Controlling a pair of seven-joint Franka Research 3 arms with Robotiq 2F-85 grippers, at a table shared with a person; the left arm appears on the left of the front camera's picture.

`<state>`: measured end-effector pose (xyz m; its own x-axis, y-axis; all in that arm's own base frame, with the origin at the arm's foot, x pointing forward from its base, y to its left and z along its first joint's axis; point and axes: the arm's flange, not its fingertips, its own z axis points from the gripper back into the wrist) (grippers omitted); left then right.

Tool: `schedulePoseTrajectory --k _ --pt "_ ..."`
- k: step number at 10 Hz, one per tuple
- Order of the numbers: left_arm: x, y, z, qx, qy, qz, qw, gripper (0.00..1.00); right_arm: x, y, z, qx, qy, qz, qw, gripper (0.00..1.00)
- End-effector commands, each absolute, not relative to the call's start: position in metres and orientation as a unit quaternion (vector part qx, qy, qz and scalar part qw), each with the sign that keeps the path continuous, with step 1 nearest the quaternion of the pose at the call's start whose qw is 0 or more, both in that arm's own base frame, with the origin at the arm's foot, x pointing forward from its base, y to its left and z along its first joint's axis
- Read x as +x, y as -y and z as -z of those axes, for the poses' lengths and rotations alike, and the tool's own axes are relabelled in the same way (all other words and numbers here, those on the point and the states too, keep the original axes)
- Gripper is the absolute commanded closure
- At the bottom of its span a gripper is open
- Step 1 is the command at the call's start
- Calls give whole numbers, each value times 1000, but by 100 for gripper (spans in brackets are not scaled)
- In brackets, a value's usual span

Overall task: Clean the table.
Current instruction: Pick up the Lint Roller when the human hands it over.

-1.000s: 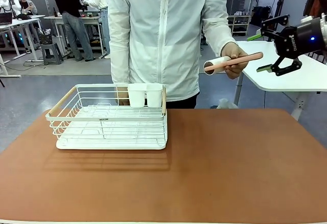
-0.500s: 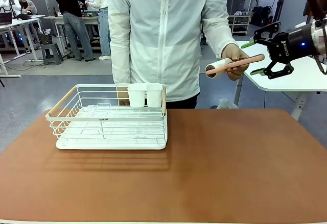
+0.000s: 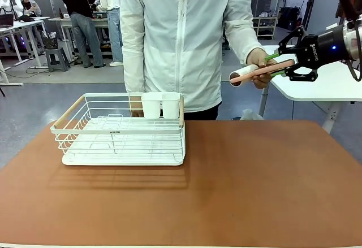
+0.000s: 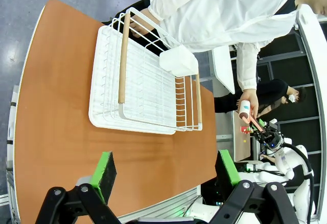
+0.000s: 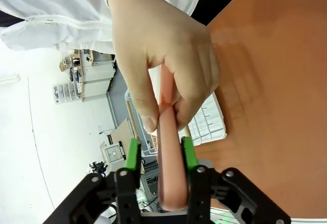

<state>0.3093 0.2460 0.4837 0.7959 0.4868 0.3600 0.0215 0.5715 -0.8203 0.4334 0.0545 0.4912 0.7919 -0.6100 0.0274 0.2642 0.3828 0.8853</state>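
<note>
A person's hand holds out a lint roller with a pink handle and a white roll, above the far right edge of the reddish-brown table. My right gripper is shut on the free end of that handle, and the hand still grips it. In the right wrist view the pink handle runs up between the green pads into the person's hand. My left gripper hangs open over the table, holding nothing.
A white wire dish rack with two white cups stands on the table's left half. The person stands at the far edge behind it. A white-topped table is behind my right arm. Other people work far back on the left.
My right gripper moved left onto the handle's end and its fingers closed from wide open. The person's hand kept the lint roller about level.
</note>
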Motion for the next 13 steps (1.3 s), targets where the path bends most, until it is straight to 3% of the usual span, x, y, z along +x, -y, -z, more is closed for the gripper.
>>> schedulePoseTrajectory --k 1,3,13 --pt "307 -248 -484 -447 293 -131 835 0 435 -61 -491 491 186 277 805 79" --pt "307 -248 -484 -447 293 -131 835 0 436 -61 -489 489 185 278 806 99" --pt "307 -248 -484 -447 293 -131 835 0 435 -54 -487 484 175 273 813 97"
